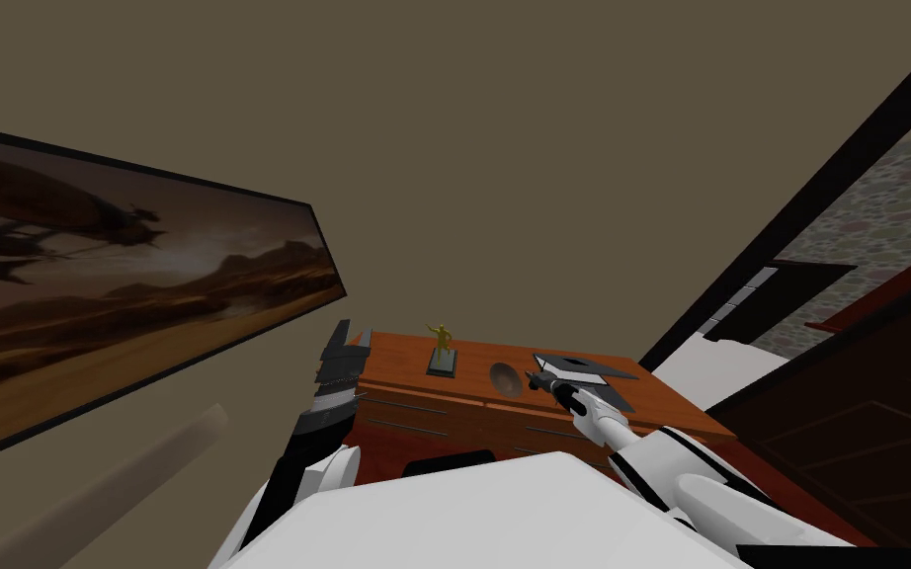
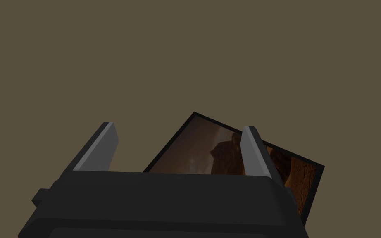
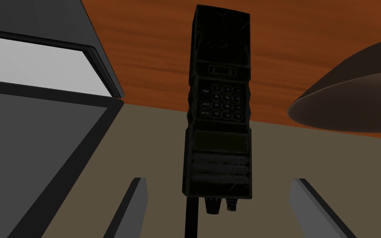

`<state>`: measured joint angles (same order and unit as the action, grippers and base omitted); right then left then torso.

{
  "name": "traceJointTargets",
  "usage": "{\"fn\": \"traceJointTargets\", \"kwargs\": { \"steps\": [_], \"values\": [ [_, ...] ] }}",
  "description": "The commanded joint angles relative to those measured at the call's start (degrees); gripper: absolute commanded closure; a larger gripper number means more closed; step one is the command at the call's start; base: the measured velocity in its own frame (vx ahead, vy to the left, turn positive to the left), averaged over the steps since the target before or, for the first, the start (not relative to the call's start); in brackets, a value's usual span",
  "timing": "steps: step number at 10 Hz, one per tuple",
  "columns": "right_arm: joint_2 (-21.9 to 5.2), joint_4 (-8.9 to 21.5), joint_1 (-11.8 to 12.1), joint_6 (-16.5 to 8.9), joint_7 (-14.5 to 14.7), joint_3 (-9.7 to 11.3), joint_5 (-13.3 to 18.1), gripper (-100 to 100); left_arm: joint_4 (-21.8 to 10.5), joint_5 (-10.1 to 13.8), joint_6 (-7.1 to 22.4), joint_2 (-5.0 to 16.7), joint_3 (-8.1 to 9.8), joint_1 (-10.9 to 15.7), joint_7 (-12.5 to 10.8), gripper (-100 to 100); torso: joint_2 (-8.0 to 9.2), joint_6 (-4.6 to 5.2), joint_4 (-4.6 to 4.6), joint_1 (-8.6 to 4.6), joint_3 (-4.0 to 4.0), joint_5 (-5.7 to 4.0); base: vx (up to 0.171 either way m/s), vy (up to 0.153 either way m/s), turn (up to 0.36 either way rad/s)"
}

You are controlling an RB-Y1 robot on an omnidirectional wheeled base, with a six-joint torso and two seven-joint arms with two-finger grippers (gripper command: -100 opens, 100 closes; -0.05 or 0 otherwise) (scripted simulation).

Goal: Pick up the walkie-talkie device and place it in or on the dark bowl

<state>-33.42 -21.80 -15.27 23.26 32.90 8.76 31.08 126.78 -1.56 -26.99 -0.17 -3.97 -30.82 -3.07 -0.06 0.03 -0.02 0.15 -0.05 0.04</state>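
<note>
Black walkie-talkie (image 3: 218, 103) on wood table (image 3: 156, 49), frame centre, btwn spread fingers of R end effector (image 3: 218, 182), not gripped; dark bowl (image 3: 351, 99) at right edge. L end effector (image 2: 178, 126) also released, lower-centre of its frame

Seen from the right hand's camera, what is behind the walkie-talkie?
Behind the walkie-talkie show the orange-brown wooden top and a plain tan wall. The strip directly behind its black body is covered, so nothing can be told there.
</note>
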Motion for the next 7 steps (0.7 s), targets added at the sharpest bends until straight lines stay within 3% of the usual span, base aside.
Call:
{"fn": "traceJointTargets", "kwargs": {
  "steps": [1,2,6,7],
  "values": [
    [0.0,0.0,0.0,0.0,0.0,0.0,0.0,-100,0.0,0.0,0.0,0.0,0.00,0.0,0.0,0,0.00,0.00,0.00,0.00,0.00,0.00,0.001,0.009,0.000],
    [0.0,0.4,-0.1,0.3,0.0,0.0,0.0,100,0.0,0.0,0.0,0.0,0.00,0.0,0.0,0,0.03,0.00,0.01,-0.07,0.02,-0.02,0.000,0.000,0.000],
    [0.0,0.3,-0.1,0.3,0.0,-0.1,0.0,100,0.0,0.0,0.0,0.0,0.00,0.0,0.0,0,0.04,-0.01,0.00,-0.13,0.02,-0.05,0.000,0.000,0.000],
    [0.0,0.3,-0.1,0.3,0.0,-0.1,0.0,0,0.0,0.0,0.0,0.0,0.00,0.0,0.0,0,0.04,-0.01,0.00,-0.13,0.02,-0.05,0.000,0.000,0.000]
  ]
}}
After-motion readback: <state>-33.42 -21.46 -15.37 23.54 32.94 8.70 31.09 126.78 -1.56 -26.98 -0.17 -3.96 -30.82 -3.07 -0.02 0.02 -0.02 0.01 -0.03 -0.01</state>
